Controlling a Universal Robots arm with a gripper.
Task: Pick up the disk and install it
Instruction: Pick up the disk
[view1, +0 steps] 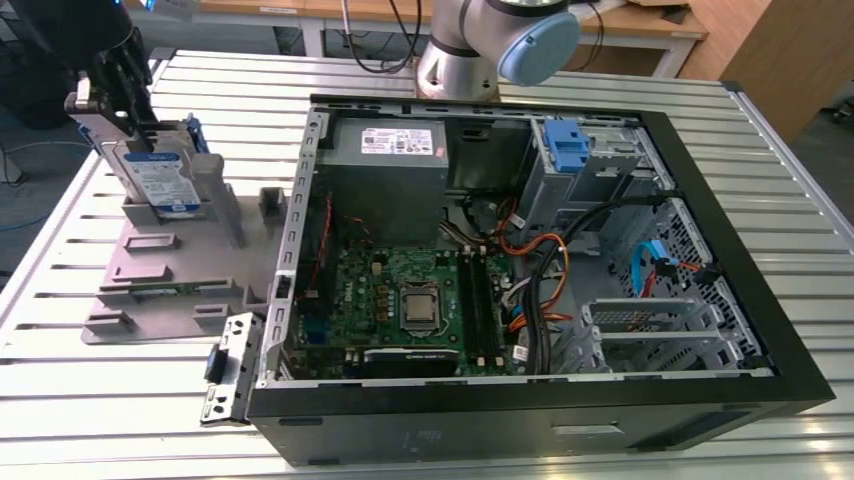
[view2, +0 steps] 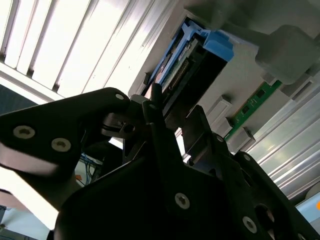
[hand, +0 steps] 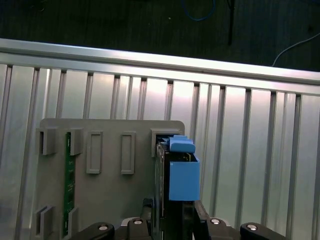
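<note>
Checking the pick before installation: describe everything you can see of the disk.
The disk is a flat silver-grey metal drive with a blue-and-white label on its face and blue plastic rails along its edges. It stands upright on edge in a slot of the grey holder, at the exterior view's left, outside the open computer case. The tool sits at its upper end.

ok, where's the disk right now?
On the exterior view's left, the disk stands upright in the grey holder on the table, beside the open computer case, with the claw at its top.
</note>
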